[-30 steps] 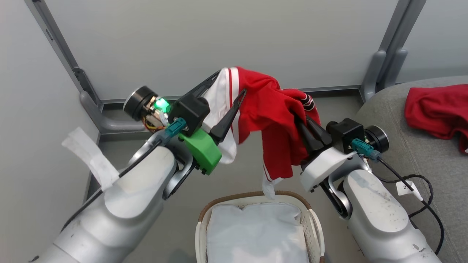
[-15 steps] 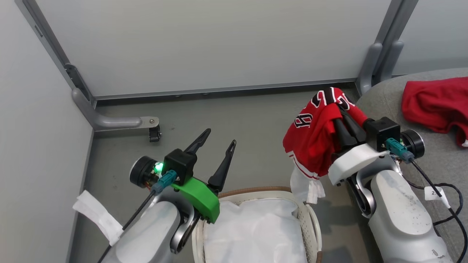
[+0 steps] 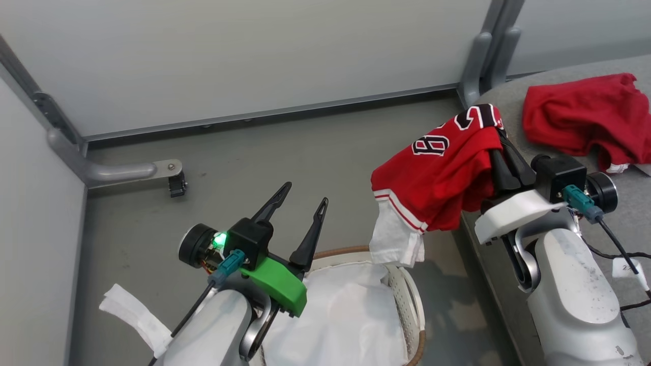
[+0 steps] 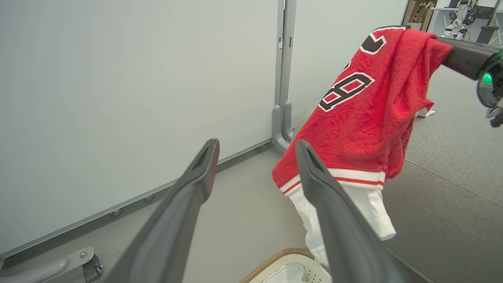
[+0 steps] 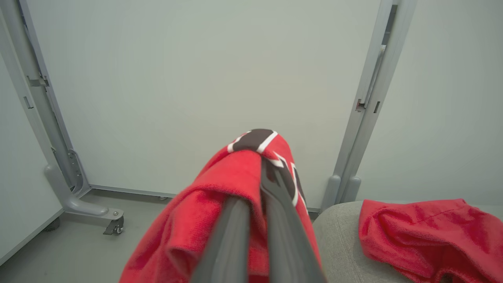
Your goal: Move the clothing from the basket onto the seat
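pale wall panels [image 3: 254,56] are standing behind a grey floor [image 3: 305,147]. the seat [image 3: 638,203] is filling the right side of the head view, its rounded edge showing in the right wrist view [image 5: 338,236] too. the basket [image 3: 404,300] is sitting on the floor near the seat's edge, and only a white liner sheet [image 3: 346,315] is lying inside it. the jersey [image 3: 437,178] is hanging in the air between basket and seat, draped over the right gripper [image 3: 501,152], whose two fingers are pressing together on the cloth. its numbered top is rising beside the seat's edge, while its white lower part is dangling just above the basket's right rim. whether it is touching the seat cannot be told. the plain red garment [image 3: 580,114] is lying crumpled on the seat, well apart from the jersey. the left gripper [image 3: 305,193] is hovering over the basket's left rim with its fingers spread and nothing between them. a small caster foot [image 3: 175,183] is sitting by the left wall.
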`<state>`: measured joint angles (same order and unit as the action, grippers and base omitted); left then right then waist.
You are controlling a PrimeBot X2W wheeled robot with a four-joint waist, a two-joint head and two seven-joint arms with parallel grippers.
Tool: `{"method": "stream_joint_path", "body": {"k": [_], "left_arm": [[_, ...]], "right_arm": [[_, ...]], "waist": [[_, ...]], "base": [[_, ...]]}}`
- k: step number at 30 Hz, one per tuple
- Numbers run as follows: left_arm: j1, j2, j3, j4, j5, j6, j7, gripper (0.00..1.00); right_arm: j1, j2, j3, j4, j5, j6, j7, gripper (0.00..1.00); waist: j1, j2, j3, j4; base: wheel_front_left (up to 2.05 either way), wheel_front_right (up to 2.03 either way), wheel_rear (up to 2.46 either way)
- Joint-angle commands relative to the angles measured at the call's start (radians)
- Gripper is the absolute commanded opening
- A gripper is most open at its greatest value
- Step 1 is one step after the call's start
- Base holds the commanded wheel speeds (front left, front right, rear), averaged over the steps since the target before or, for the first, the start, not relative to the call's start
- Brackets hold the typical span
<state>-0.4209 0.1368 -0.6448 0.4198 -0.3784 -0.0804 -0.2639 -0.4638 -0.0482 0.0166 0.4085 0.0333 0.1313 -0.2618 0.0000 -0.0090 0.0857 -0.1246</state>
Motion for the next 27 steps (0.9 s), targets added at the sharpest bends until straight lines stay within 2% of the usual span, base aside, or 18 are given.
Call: {"method": "stream_joint_path", "body": {"k": [1,9,15,21,27], "left_arm": [[-0.002,-0.005,0.005,-0.003,0.013,-0.007,-0.001,1.0],[-0.037,-0.016,0.015,0.004,0.07,-0.025,-0.001,1.0],[-0.063,-0.017,0.0,0.021,0.1,-0.04,-0.001,1.0],[-0.082,-0.01,-0.018,0.032,0.116,-0.046,-0.001,1.0],[-0.09,-0.007,-0.031,0.023,0.118,-0.048,-0.001,1.0]], "right_arm": [[-0.011,-0.004,-0.007,-0.014,-0.003,-0.001,-0.005,0.0],[0.001,-0.003,-0.039,-0.058,0.009,-0.001,-0.005,0.0],[0.014,-0.003,-0.057,-0.07,0.029,-0.001,-0.005,0.0],[0.013,-0.003,-0.068,-0.074,0.045,-0.001,-0.005,0.0],[-0.037,-0.003,-0.103,-0.071,0.018,-0.001,-0.005,0.0]], "waist": [[0.0,0.009,0.057,-0.081],[0.0,0.009,0.146,-0.247],[0.0,0.009,0.194,-0.332],[0.0,0.009,0.225,-0.358],[0.0,0.009,0.242,-0.335]], "base": [[0.0,0.0,0.0],[0.0,0.0,0.0],[0.0,0.0,0.0],[0.0,0.0,0.0],[0.0,0.0,0.0]]}}
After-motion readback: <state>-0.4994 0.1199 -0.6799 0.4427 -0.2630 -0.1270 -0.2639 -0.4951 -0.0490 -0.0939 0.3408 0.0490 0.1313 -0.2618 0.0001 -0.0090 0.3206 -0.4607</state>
